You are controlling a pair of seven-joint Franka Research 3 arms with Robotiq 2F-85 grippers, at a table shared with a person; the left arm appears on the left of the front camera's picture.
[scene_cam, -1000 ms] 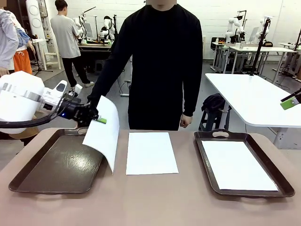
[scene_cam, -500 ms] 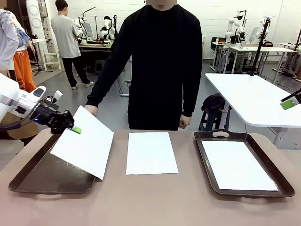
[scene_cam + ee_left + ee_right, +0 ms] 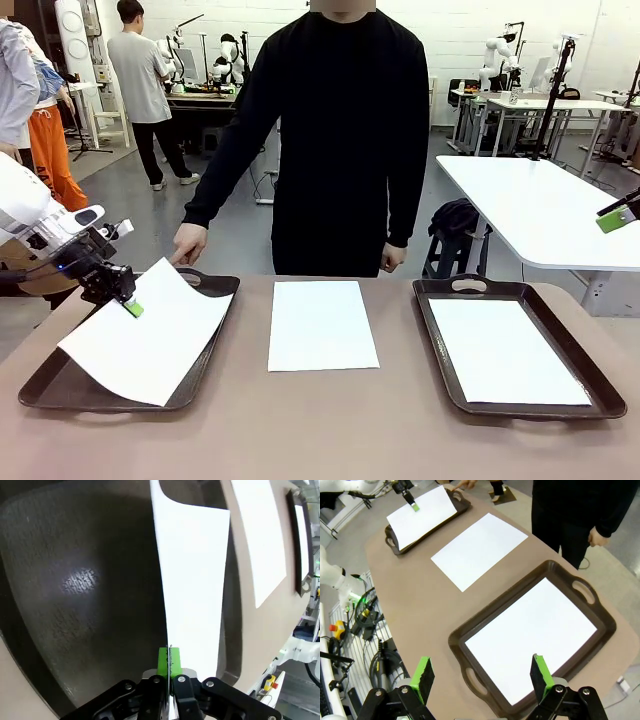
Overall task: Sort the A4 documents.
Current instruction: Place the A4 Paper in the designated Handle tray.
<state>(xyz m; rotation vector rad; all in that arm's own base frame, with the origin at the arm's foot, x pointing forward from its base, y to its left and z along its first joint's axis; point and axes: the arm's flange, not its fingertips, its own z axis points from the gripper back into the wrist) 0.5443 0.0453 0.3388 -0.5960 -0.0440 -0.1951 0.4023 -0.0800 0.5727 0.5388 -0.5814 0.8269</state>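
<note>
The left pincer [image 3: 131,306] is nipped tight partway along the left edge of a sheet [image 3: 150,335], its green pads flat against the paper on both sides, as the left wrist view shows edge-on. From that edge the sheet slopes down and away towards the near right, draped over the left tray [image 3: 45,392]. Its long axis lies askew to the tray's, and its lowest corner looks to sit on or just over the near rim rather than flat on the floor. Everything in the coming release turns on that. Let go as it hangs, I'd guess the paper settles crooked, partly on the rim, unless the gripped edge is first carried back and to the left.

The person's hand [image 3: 188,243] hovers near the tray's far handle, close by the sheet's far edge.

A second sheet [image 3: 322,324] lies flat on the tabletop [image 3: 320,430] between the trays, long axis running from robot to person. A third sheet [image 3: 505,350] lies square in the right tray [image 3: 437,345].

The right pincer [image 3: 482,677] hangs high above that tray, jaws spread wide and empty, well apart from the middle sheet; the left arm looks the nearer to it.
</note>
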